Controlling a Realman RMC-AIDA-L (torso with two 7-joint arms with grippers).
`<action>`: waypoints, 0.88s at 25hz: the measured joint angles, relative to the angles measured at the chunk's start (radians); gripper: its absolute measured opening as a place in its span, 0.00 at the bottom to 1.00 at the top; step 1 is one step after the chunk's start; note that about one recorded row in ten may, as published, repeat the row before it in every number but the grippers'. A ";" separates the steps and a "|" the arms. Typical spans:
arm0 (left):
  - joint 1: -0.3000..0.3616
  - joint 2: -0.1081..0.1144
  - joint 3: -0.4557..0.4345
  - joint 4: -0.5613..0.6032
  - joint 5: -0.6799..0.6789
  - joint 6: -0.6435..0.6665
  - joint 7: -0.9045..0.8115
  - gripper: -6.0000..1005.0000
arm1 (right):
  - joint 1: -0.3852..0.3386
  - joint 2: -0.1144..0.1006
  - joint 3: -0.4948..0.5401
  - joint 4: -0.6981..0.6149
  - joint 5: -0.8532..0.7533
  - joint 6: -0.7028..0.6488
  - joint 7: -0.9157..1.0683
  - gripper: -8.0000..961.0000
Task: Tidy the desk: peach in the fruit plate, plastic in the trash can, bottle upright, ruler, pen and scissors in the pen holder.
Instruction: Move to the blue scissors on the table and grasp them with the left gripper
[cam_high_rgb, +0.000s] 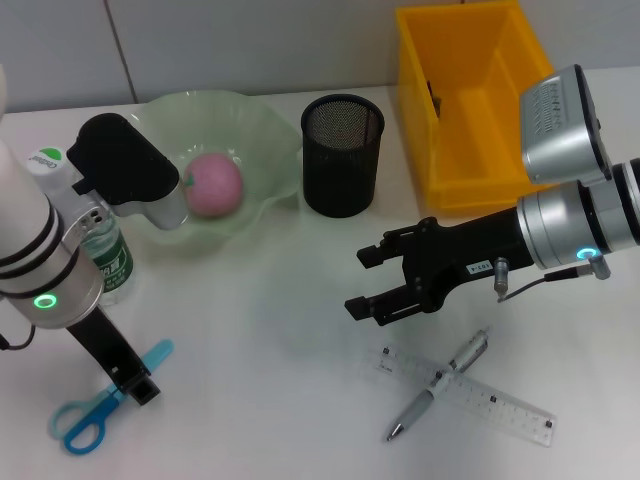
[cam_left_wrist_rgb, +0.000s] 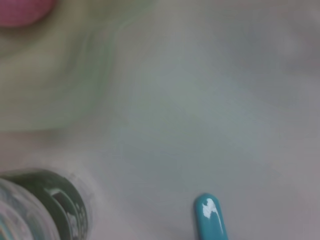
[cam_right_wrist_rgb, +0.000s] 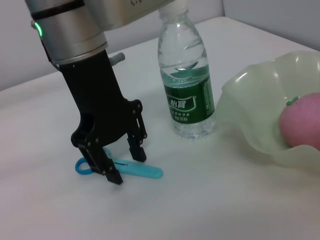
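You've got the pen holder (cam_high_rgb: 342, 152) as your landmark: black mesh cup, upright, nothing visible inside from the head view, though its depth is hard to read. Left of it sits the fruit plate (cam_high_rgb: 262, 130) with the peach (cam_high_rgb: 213, 185) already in it; the left arm's wrist block covers the plate's near-left rim. Right of the holder is the yellow trash can (cam_high_rgb: 467, 110), its right edge cut off by the right arm; a dark sliver shows on its inner wall, too small to identify. Far left of the holder the bottle (cam_high_rgb: 108, 255) stands upright, mostly hidden behind the left arm in the head view; the right wrist view shows it clearly.

Left gripper (cam_right_wrist_rgb: 124, 165) is down at the table, well left and in front of the holder, fingers spread apart and straddling the blue scissors (cam_high_rgb: 92, 411), not clamped on them. The handle loops are partly blocked in the right wrist view.

Right gripper (cam_high_rgb: 364, 282) hovers in front of the holder, jaws parted, holding nothing. Below it the pen (cam_high_rgb: 438, 384) lies across the clear ruler (cam_high_rgb: 500, 404), touching it.
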 joint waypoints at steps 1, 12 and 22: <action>-0.002 0.000 0.000 -0.001 0.000 -0.001 0.001 0.53 | 0.001 0.000 0.000 0.000 0.000 0.000 0.001 0.81; -0.011 0.000 0.000 -0.004 0.000 -0.004 0.012 0.52 | 0.002 -0.002 0.000 0.000 -0.001 0.001 0.002 0.81; -0.014 0.000 0.000 -0.013 0.000 -0.007 0.023 0.51 | 0.002 0.000 0.000 0.000 -0.001 0.011 0.002 0.81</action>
